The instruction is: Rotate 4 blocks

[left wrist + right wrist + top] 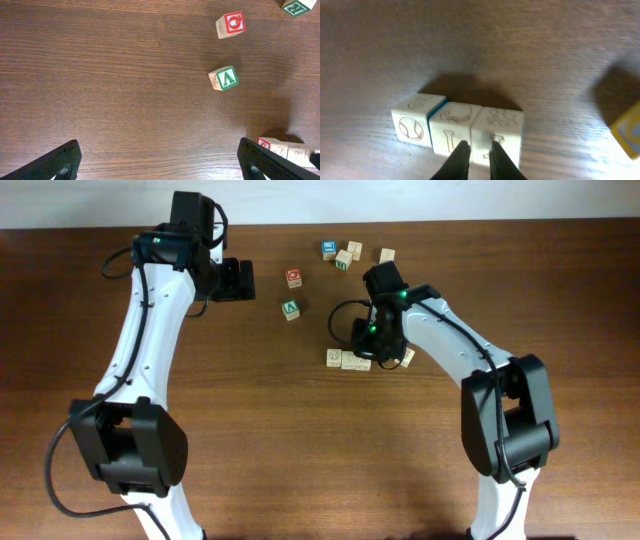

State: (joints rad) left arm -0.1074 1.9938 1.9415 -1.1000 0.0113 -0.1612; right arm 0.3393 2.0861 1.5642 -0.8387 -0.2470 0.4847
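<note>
Three pale-wood blocks lie side by side in a row: a baseball-faced block with a teal side, a middle block, and a right block (502,125). Overhead, this row (348,361) sits right of table centre. A fourth block (627,130) with yellow and blue faces lies apart to the right, overhead (407,357). My right gripper (479,145) (370,352) hangs low over the row, its fingers a narrow gap apart before the seam of the middle and right blocks, gripping nothing. My left gripper (159,150) (245,280) stands wide open over bare wood.
A red-ring cube (293,277) (230,24) and a green-V cube (290,309) (223,78) lie between the arms. Several more cubes cluster at the back (343,254), one apart (386,255). The row's end (280,149) shows by the left gripper's right finger.
</note>
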